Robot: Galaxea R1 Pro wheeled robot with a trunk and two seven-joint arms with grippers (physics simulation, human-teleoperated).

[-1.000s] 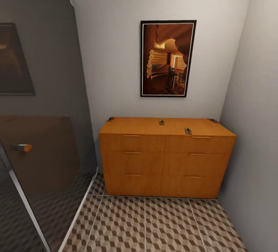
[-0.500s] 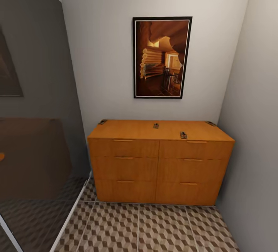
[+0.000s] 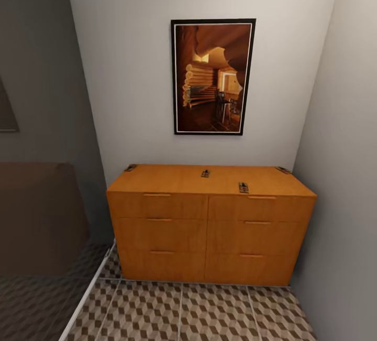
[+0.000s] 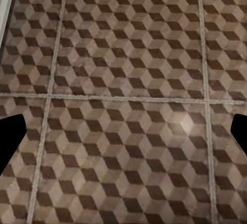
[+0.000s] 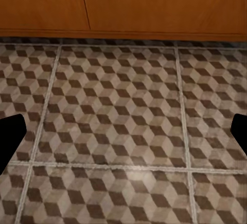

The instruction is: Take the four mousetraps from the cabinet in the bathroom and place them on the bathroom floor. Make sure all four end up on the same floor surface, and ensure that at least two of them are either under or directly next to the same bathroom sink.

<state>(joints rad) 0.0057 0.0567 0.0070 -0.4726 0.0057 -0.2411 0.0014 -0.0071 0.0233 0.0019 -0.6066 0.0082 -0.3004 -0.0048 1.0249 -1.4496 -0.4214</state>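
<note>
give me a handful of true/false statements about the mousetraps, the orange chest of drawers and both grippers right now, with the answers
1. Four small flat tan mousetraps lie on the flat top of the orange-brown wooden chest of drawers. True: one at the back left corner, one mid-top, one near the front edge, one at the back right corner.
2. A drawer stands pulled open. False: all drawer fronts sit flush.
3. A mousetrap already lies on the cube-patterned tiled floor. False: no mousetrap lies on the tiles in view.
4. A black-framed picture hangs on the wall above the chest. True.
5. The right gripper grips a mousetrap. False: its fingertips are spread wide over the tiles, as are the left gripper's.
</note>
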